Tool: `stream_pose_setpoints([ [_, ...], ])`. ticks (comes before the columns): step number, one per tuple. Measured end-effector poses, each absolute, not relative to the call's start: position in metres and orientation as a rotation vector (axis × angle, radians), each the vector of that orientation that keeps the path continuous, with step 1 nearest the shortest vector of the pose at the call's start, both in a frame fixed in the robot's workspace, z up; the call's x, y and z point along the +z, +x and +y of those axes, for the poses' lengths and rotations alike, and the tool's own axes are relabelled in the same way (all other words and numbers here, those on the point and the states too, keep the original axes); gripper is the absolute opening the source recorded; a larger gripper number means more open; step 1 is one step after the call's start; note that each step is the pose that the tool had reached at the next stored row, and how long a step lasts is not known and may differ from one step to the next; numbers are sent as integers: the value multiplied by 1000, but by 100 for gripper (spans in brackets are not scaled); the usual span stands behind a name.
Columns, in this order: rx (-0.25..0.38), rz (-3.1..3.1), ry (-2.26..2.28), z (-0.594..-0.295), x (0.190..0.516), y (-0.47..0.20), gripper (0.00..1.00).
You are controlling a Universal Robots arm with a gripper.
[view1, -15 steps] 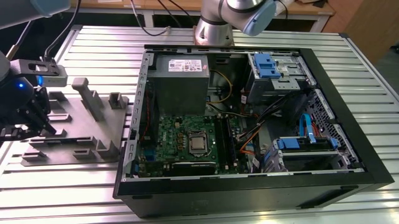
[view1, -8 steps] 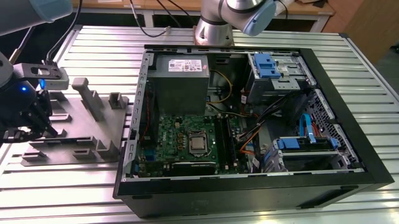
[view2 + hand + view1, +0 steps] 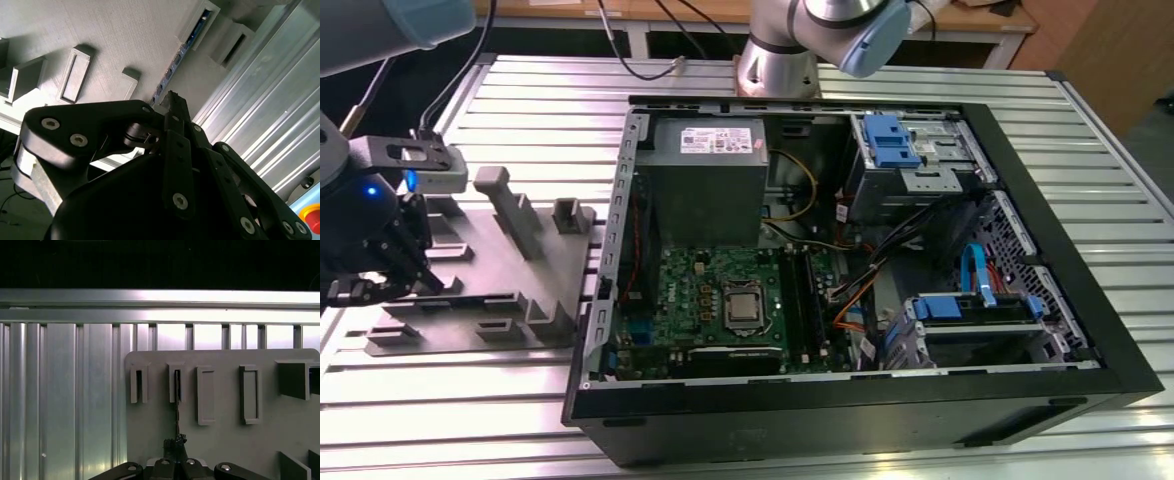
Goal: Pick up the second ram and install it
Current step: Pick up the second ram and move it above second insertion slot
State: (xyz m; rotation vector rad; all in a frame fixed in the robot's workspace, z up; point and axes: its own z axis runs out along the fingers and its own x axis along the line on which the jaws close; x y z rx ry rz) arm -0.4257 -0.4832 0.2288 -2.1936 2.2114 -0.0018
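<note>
The second ram (image 3: 176, 405) shows edge-on as a thin dark strip standing in a slotted block of the grey tray (image 3: 225, 440). In the second wrist view the second ram (image 3: 176, 60) shows blue at its far end, where it sits in the tray's (image 3: 115, 40) slot. My gripper (image 3: 175, 442) has its black fingertips (image 3: 170, 100) pressed together on the near end of the stick. In the exterior view my gripper (image 3: 384, 275) hangs over the tray (image 3: 480, 270) at the exterior view's left, beside the open computer case.
The open black case (image 3: 1067, 250) lies on the ribbed metal table (image 3: 454, 420). Inside are the green motherboard (image 3: 694, 290), a grey power-supply box (image 3: 707, 165), blue drive brackets (image 3: 887, 140) and loose cables. Several upright blocks (image 3: 507, 205) rise from the tray near my gripper.
</note>
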Motion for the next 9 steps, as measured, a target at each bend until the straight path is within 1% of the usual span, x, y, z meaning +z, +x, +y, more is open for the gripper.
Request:
stream_pose_setpoints([
  [1,-2,2211,-2194,-483,229,-426,11],
  [4,-2,2211,-2194,-483,229,-426,29],
  [6,-2,2211,-2194,-483,229,-426,29],
  [7,-2,2211,-2194,-483,228,-426,36],
  [9,-2,2211,-2193,-483,228,-426,36],
])
